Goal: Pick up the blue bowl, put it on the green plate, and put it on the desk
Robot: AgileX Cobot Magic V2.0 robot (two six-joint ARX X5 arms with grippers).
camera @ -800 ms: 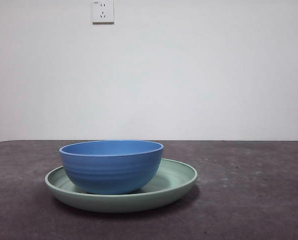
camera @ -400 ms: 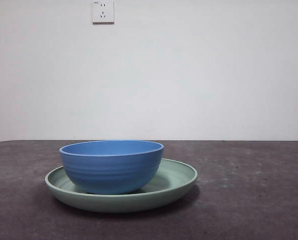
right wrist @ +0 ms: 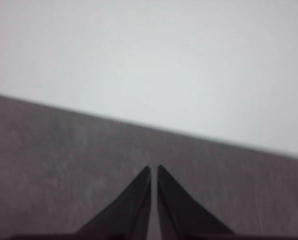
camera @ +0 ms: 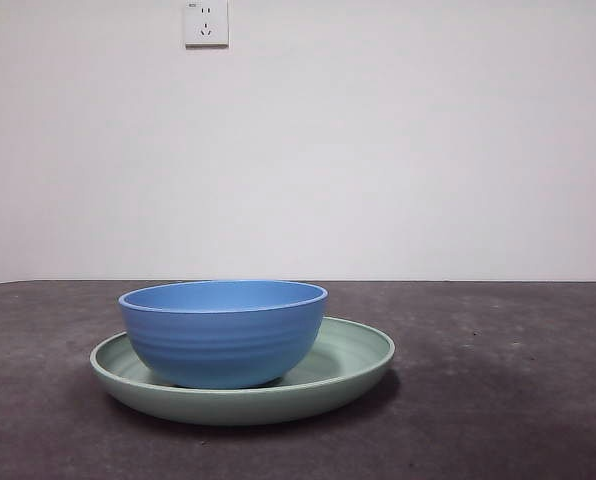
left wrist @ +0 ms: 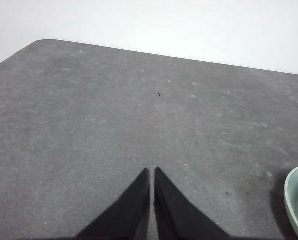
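Observation:
The blue bowl [camera: 223, 332] stands upright inside the green plate [camera: 350, 361], left of centre on the desk [camera: 498, 400] in the front view. Neither arm shows in the front view. My left gripper [left wrist: 152, 171] is shut and empty over bare desk [left wrist: 114, 115]; an edge of the green plate [left wrist: 295, 200] shows at the side of its view. My right gripper [right wrist: 153, 168] is shut and empty over bare desk [right wrist: 64, 160], with no task object in its view.
A white wall [camera: 378, 150] with a power socket [camera: 206, 22] stands behind the desk. The desk's far edge and a rounded corner [left wrist: 44, 42] show in the left wrist view.

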